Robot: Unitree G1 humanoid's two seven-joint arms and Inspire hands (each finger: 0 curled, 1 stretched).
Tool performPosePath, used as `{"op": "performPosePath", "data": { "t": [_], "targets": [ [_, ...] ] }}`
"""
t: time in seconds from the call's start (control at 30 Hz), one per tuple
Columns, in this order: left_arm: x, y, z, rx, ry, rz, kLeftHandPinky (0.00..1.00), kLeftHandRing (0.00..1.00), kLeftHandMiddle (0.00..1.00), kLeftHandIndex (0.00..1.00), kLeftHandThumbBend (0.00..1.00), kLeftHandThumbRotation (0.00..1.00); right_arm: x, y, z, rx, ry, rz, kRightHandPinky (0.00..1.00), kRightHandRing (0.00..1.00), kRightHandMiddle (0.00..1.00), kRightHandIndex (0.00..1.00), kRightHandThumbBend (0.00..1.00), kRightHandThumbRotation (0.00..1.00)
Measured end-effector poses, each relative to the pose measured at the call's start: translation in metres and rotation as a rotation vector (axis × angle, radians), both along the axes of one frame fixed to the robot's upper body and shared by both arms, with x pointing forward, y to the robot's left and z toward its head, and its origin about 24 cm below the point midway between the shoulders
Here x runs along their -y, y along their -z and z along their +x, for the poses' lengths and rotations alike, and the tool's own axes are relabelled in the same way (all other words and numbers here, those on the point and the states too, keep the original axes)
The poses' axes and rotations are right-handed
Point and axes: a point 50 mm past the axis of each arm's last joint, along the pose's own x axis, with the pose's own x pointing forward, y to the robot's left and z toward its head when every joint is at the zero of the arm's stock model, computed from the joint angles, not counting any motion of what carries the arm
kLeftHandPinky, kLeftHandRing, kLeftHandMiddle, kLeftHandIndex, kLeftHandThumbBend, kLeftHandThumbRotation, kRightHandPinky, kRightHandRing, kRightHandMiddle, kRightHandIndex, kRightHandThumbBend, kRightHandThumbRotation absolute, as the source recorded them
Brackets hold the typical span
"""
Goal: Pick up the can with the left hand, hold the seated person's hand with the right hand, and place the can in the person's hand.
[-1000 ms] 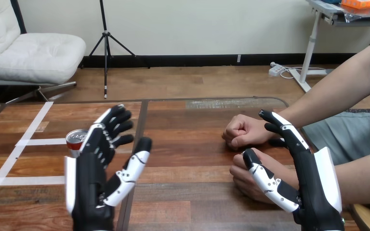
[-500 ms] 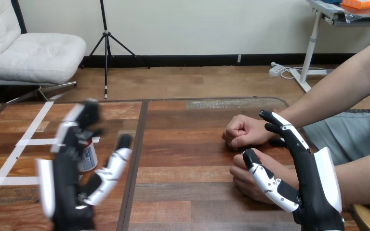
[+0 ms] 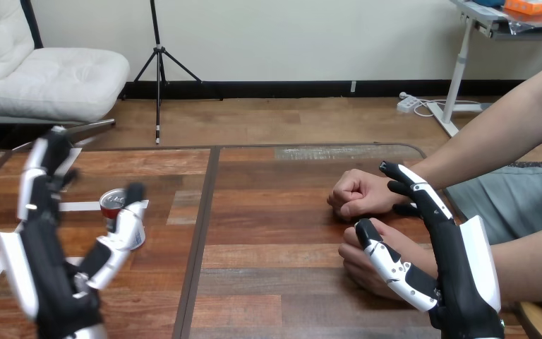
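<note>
A small can with a red and white body and a silver top stands upright on the wooden table at the left. My left hand is open, raised just left of and nearer than the can, its thumb in front of the can's side. My right hand is open at the lower right, fingers gently curved. The person's nearer hand lies on the table right beside my right thumb; whether they touch, I cannot tell. The person's farther hand rests as a fist just left of my right fingertips.
White tape strips mark the table's left part. A dark seam runs front to back through the table left of centre. The person's forearms come in from the right edge.
My left hand has swung leftward, from in front of the can to its left side, uncovering the can. The right hand and the person's hands have stayed put.
</note>
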Motion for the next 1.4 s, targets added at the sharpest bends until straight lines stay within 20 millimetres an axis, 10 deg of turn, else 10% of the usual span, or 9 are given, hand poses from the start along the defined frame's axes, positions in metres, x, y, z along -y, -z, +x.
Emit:
{"op": "performPosePath", "data": {
  "t": [1.4],
  "targets": [
    [-0.042, 0.011, 0.042, -0.238, -0.174, 0.191, 0.77, 0.83, 0.86, 0.87, 0.76, 0.18, 0.0, 0.0, 0.0, 0.0, -0.001, -0.001, 0.72, 0.83, 0.87, 0.85, 0.44, 0.49]
  ]
}}
